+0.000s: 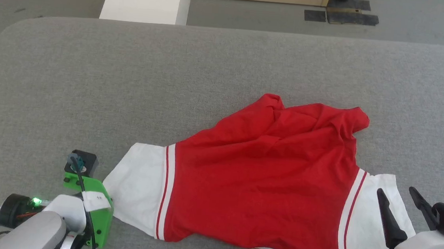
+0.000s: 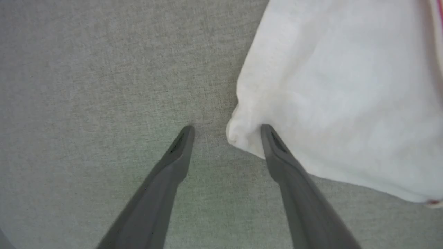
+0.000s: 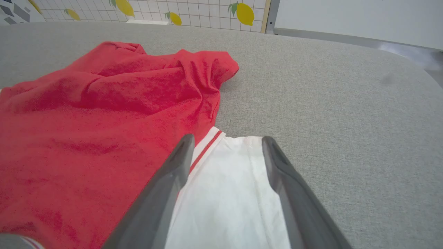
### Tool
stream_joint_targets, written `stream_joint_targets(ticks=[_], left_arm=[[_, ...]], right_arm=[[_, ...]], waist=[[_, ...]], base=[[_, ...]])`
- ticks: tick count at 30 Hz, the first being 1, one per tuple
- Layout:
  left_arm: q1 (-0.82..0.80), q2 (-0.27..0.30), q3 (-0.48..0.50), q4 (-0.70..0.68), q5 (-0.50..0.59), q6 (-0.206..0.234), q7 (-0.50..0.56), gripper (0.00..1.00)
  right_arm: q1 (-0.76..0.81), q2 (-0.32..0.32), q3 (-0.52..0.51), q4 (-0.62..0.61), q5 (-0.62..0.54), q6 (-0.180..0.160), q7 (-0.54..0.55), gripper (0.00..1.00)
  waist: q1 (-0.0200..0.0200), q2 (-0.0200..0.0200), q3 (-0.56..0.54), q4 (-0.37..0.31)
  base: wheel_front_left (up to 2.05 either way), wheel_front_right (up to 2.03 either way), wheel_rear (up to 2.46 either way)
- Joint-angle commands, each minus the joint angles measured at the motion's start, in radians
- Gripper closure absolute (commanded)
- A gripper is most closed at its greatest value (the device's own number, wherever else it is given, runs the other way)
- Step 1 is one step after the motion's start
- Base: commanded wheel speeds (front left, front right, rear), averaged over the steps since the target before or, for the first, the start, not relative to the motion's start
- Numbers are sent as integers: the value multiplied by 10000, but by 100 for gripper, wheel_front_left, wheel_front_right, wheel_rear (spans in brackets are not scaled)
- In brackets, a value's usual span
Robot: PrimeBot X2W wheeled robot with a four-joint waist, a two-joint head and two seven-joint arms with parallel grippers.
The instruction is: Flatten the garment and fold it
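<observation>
The red short-sleeved jersey with white sleeves [image 1: 265, 183] lies on the grey fabric-covered table [image 1: 131, 74]; one sleeve's corner sits between the spread fingers of the left gripper [image 2: 227, 128], beside one fingertip; the other sleeve lies between and beneath the parted fingers of the right gripper [image 3: 228, 138], with the jersey's body to their left.

No words, numbers or brand marks can be read. A small white sticker [image 1: 96, 201] on the left arm's green bracket [image 1: 103, 224] carries a few tiny dark marks, too small to make out.
</observation>
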Motion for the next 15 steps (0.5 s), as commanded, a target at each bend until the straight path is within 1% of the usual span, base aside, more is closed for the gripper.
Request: stream_joint_targets(ticks=[1,2,3,4,6,9,12,15], left_arm=[[-36,15,-74,194,-185,-80,86,0],[-14,1,-88,251,-240,-122,123,8],[23,-8,-104,306,-323,-188,182,75],[69,-4,-130,319,-425,-284,268,100],[151,-27,-68,231,-613,-341,281,100],[279,-18,66,80,-626,-226,-31,100],[497,-22,297,-201,-655,35,-469,100],[685,-4,513,-603,-636,352,-836,100]], right_arm=[[-164,19,-35,11,-82,-13,-68,0],[-173,17,-53,23,-90,-13,-65,0],[-185,7,-71,41,-102,-13,-51,0],[-195,-17,-83,60,-111,-13,-35,0],[-181,-88,-177,91,-129,-13,39,0],[-105,-245,-389,171,-124,-13,334,0],[111,-571,-486,321,-72,-13,1037,0],[338,-724,-835,499,4,-13,1853,0]], waist=[[0,-1,90,-71],[0,-1,108,-84],[0,-1,126,-98],[0,-1,132,-107],[0,-1,101,-95],[0,-1,-48,-48],[0,-1,-300,33],[0,-1,-505,176]], base=[[0,0,0],[0,0,0],[0,0,0],[0,0,0],[0,0,0],[0,0,0],[0,0,0],[0,0,0]])
